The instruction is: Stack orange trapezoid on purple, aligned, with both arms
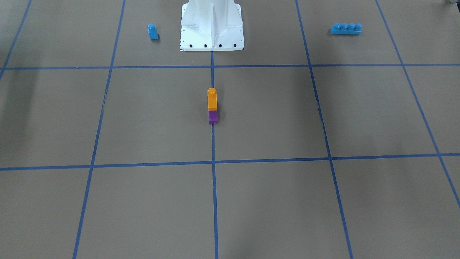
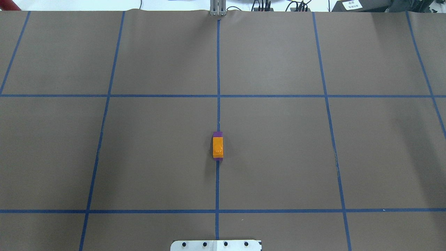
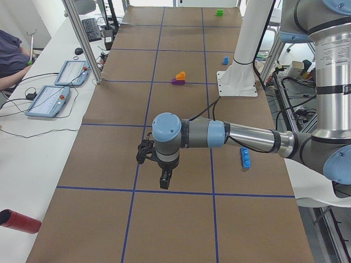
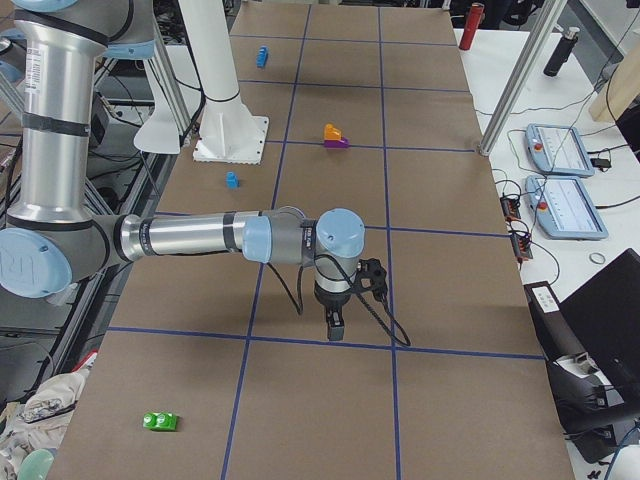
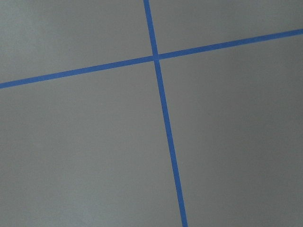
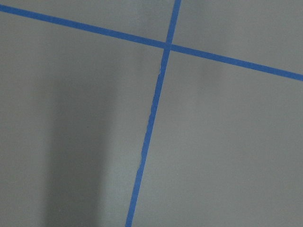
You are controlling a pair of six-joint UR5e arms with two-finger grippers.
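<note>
The orange trapezoid (image 1: 212, 100) is seated on the purple brick (image 1: 213, 116), well apart from every edge of the tabletop (image 1: 143, 126). The left claw (image 3: 164, 181) is held over the left end and the right claw (image 4: 335, 327) over the right end. Whether either is clenched or released cannot be told.

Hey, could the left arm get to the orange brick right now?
Probably yes: the orange brick sits exposed atop the purple one, and nothing stands between it and the left tool.
</note>
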